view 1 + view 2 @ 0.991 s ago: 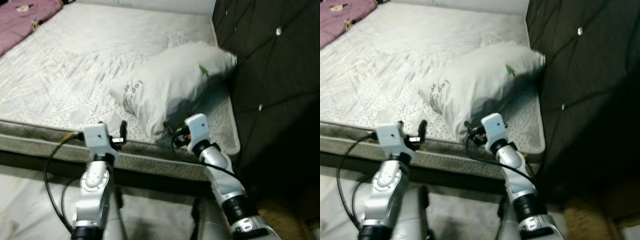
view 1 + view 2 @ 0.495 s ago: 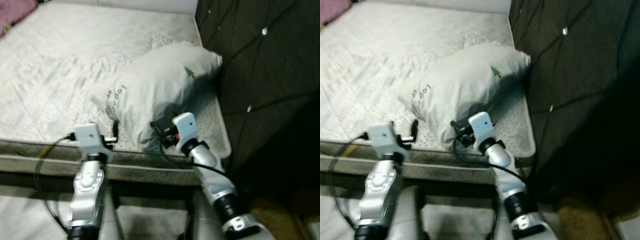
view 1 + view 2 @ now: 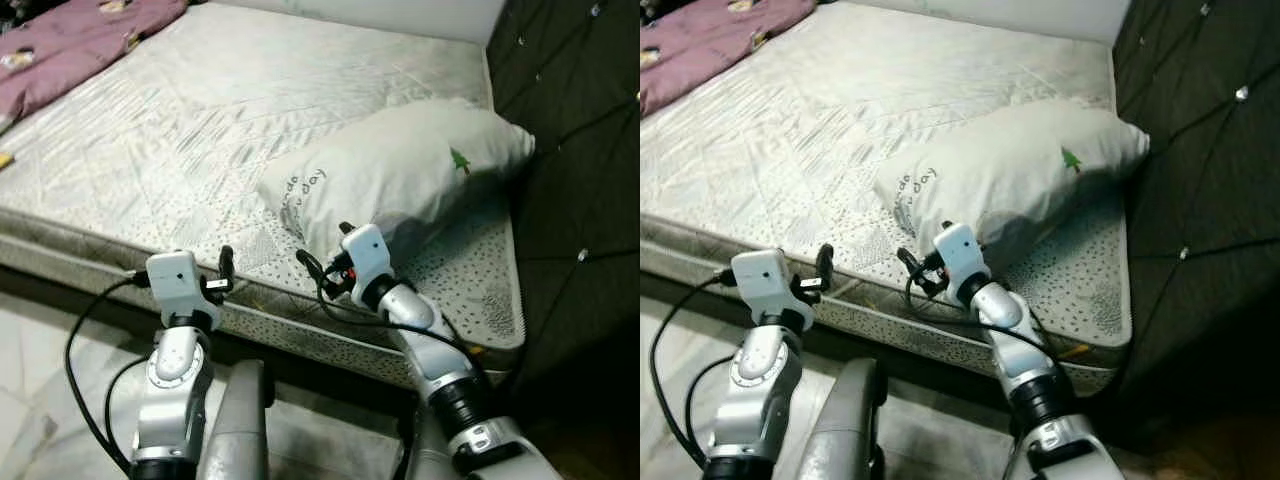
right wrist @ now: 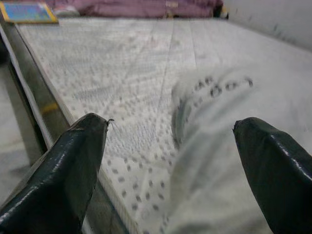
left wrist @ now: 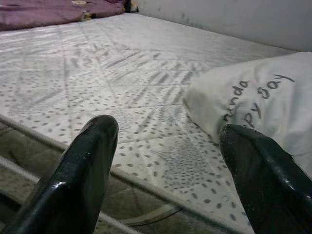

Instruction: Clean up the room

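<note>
Both grippers up at the mattress (image 3: 190, 130) edge, fingers spread, holding nothing.

White pillow (image 3: 400, 170) lying near the dark headboard (image 3: 580, 130), at about 1 o'clock just beyond the right gripper (image 3: 322, 262), further off at 2 o'clock from the left gripper (image 3: 226, 270). Dark handwritten-style print on the pillow's near end, partly readable as "...nda ...y day"; small green tree mark higher up. Purple blanket (image 3: 70, 45) way off at 10 o'clock.

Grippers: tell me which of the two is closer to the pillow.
The right gripper. Its open fingers sit right at the near corner of the white pillow, while the left gripper hangs at the mattress edge, farther off.
</note>
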Robot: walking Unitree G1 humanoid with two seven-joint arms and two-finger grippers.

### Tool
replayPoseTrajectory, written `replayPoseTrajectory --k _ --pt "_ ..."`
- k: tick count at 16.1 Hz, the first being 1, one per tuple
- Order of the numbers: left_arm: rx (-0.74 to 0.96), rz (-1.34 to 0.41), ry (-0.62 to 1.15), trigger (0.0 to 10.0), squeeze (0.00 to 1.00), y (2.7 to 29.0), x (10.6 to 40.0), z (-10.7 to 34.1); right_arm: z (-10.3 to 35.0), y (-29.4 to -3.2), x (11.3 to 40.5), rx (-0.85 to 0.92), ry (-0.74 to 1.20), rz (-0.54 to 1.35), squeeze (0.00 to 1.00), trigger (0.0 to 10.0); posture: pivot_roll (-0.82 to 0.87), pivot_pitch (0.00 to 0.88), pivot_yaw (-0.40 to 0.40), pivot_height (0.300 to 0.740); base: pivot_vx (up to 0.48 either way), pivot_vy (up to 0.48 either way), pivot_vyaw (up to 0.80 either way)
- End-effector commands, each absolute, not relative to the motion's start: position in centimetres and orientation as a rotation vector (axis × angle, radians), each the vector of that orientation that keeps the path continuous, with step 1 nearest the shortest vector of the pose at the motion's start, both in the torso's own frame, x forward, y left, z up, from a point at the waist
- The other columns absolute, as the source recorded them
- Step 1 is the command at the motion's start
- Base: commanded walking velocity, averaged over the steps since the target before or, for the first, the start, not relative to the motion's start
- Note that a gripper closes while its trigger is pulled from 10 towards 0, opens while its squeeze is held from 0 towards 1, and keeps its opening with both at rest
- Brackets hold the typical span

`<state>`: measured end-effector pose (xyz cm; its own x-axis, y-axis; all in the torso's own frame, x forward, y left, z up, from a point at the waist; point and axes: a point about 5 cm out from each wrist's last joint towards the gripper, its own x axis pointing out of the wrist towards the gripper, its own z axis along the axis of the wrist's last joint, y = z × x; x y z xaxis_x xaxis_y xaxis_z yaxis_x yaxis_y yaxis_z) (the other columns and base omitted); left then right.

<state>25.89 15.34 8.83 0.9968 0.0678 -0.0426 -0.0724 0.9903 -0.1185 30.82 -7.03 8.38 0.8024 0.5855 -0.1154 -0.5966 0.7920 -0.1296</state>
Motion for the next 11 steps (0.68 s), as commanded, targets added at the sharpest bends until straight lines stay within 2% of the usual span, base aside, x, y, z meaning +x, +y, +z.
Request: replayPoseTrajectory --k 1,3,6,9,11 --pt "-0.104 0.074 0.038 10.0 0.00 15.5 25.6 9.1 7.0 -7.3 30.6 -0.170 0.156 0.638 0.00 10.0 0.03 0.004 -0.049 0.547 0.000 0.000 0.00" --pt "-0.091 0.082 0.044 10.0 0.00 15.7 25.2 9.1 6.5 -7.4 31.1 -0.183 0.205 0.561 0.00 10.0 0.06 0.015 -0.045 0.547 0.000 0.000 0.00" --pt "-0.071 0.095 0.059 10.0 0.00 16.3 24.0 9.3 5.9 -7.8 32.2 -0.070 0.312 0.362 0.00 10.0 0.09 0.046 -0.041 0.547 0.000 0.000 0.00" --pt "-0.055 0.091 0.080 10.0 0.00 16.5 22.8 9.4 5.7 -7.4 32.5 -0.004 0.370 0.289 0.00 10.0 0.11 0.076 -0.033 0.547 0.000 0.000 0.00" --pt "-0.049 0.088 0.093 10.0 0.00 16.6 22.8 9.4 5.9 -6.1 32.9 0.041 0.414 0.293 0.00 10.0 0.11 0.095 -0.026 0.547 0.000 0.000 0.00"
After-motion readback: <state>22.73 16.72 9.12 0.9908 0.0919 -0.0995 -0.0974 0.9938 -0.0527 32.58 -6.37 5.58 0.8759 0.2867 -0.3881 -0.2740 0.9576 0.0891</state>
